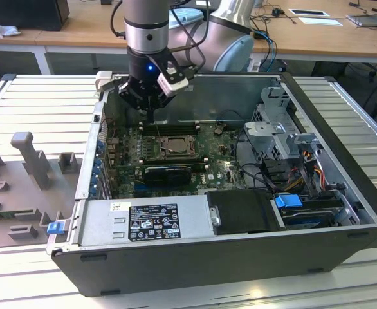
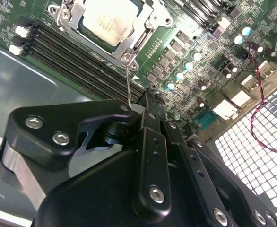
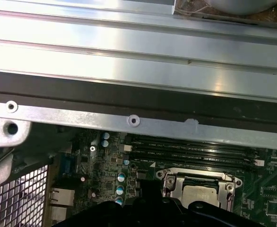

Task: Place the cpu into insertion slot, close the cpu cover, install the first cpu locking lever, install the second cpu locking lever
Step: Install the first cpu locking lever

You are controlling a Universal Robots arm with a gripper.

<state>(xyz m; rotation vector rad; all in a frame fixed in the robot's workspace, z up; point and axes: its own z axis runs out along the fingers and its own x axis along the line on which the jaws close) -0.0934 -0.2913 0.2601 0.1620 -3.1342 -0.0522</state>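
silvery square cpu (image 2: 108, 21) lies flat inside the window of the lowered metal cpu cover (image 2: 134, 40).

Cpu (image 2: 108, 19): silvery-grey top up, lying flat in window of cpu cover (image 2: 137, 38); cover frame down flat around it.
Clock dial centred on cpu:
- 7 o'clock: long black memory slots (image 2: 77, 61), parallel, just beside cover edge.
- 6 o'clock: thin wire locking lever (image 2: 127, 80) runs from cover corner to black gripper (image 2: 150, 98).
- Gripper fingers pressed together, no gap; hold on lever unclear.
- 4 o'clock: teal-topped capacitors (image 2: 181, 75) on green circuit board (image 2: 155, 45).
- Farther at 4: white perforated grille (image 2: 252, 151), red wire (image 2: 257, 101) across it.
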